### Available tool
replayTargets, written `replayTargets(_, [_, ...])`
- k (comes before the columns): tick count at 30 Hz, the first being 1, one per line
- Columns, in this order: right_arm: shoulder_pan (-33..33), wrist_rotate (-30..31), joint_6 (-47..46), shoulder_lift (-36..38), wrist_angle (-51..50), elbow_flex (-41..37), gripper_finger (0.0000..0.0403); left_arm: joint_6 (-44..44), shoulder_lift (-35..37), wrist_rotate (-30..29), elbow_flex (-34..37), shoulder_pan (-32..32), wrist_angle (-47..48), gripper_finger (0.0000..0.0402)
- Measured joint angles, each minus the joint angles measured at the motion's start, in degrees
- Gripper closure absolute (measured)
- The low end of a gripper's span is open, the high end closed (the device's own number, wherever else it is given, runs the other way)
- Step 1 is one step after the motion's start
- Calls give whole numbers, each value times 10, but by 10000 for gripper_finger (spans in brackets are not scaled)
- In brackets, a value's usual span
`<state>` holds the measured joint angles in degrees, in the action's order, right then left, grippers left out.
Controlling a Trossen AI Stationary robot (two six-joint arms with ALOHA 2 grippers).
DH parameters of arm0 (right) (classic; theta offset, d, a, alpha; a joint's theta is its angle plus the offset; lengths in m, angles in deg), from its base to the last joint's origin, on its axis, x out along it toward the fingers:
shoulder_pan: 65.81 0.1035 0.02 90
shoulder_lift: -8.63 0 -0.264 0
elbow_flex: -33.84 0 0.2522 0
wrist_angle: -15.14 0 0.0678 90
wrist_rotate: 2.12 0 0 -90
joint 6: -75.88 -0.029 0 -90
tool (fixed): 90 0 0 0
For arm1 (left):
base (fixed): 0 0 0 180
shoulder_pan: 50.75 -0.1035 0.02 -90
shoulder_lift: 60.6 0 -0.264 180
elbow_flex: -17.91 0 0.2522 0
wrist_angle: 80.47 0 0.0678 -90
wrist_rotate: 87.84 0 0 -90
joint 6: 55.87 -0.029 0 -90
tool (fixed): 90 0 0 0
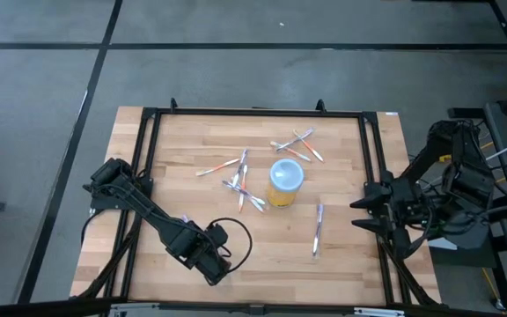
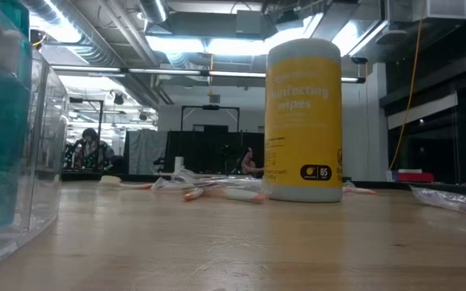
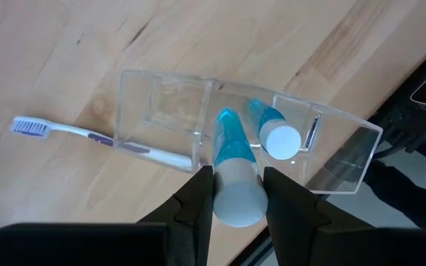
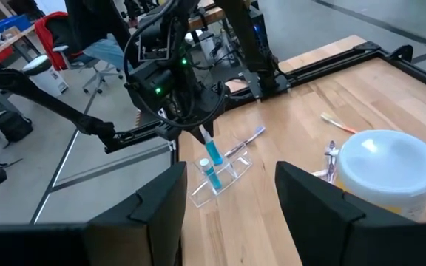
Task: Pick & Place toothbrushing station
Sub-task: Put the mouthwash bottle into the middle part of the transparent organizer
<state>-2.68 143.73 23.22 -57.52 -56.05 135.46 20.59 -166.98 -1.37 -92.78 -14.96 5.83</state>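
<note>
Near the table's front-left edge, the left gripper clamps a teal toothpaste tube over the clear plastic holder, ready for lowering in; the right gripper waits partly open

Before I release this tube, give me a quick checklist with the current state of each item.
1. Left gripper shut on the teal tube: ok.
2. Tube over a compartment of the clear organizer, beside the second tube already standing in it: ok.
3. Tube bottomed out in the compartment: cannot tell.
4. Organizer fully on the table: cannot tell; it sits close to the near edge.
5. Toothbrush leaning in the organizer's end compartment, clear of the tube's compartment: ok.
6. Right gripper open, parked at the table's right edge, away from the yellow wipes canister: ok.
</note>
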Motion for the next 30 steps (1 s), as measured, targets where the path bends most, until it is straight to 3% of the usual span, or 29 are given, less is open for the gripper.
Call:
replayTargets(18, [39,35,-5,-4,14,0,195,-17,-33,27,1,-1,-5,308])
replayTargets(30, [47,37,-9,-14,35,0,195,-34,-54,10,1,-4,-5,308])
